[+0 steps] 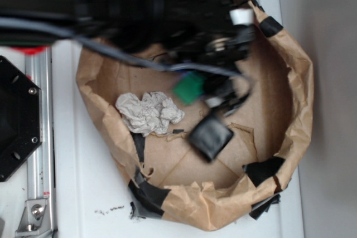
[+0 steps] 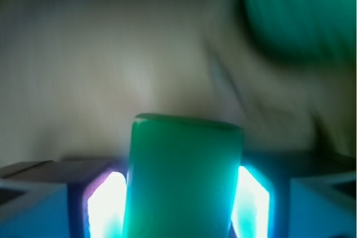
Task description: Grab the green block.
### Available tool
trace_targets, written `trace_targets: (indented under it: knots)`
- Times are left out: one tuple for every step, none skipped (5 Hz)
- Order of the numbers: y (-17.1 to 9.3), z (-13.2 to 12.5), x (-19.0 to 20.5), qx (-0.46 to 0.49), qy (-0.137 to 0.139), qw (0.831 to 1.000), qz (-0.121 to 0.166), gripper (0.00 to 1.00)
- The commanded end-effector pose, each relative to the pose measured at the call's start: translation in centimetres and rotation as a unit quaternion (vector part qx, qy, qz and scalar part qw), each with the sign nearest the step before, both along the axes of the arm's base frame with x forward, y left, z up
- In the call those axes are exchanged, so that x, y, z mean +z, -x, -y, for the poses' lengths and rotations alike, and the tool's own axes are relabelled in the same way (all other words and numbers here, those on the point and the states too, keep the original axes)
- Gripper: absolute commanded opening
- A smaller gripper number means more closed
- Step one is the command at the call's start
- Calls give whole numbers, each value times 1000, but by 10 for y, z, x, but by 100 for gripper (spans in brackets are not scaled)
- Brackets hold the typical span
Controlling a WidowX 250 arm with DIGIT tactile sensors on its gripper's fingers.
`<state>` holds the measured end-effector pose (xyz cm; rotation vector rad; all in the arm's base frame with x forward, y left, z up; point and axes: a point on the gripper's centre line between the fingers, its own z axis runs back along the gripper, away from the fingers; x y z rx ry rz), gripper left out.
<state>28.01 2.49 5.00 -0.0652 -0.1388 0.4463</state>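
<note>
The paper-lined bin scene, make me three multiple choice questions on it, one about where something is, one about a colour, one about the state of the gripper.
1. Where does the crumpled paper wad lie?
A. On the left part of the bin floor
B. Outside the bin on the white table
C. On top of the black cube

2. What colour is the block between the gripper's fingers?
A. Red
B. Green
C. Yellow

3. What is the state of the gripper?
A. Open over a bare floor
B. Shut on the green block
C. Shut on the black cube

Answers:
1. A: the crumpled paper wad sits inside the paper bin, to the left.
2. B: the green block is between the fingers in the wrist view.
3. B: the gripper has a finger on each side of the block, while the black cube lies free below.
</note>
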Motion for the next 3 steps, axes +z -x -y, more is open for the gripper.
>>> trace_targets:
  knots:
    - [-5, -1, 98, -216, -36, 974, 67, 0]
    - [-6, 9, 103, -248, -53, 965, 69, 0]
    - [4, 13, 109, -260, -58, 961, 74, 0]
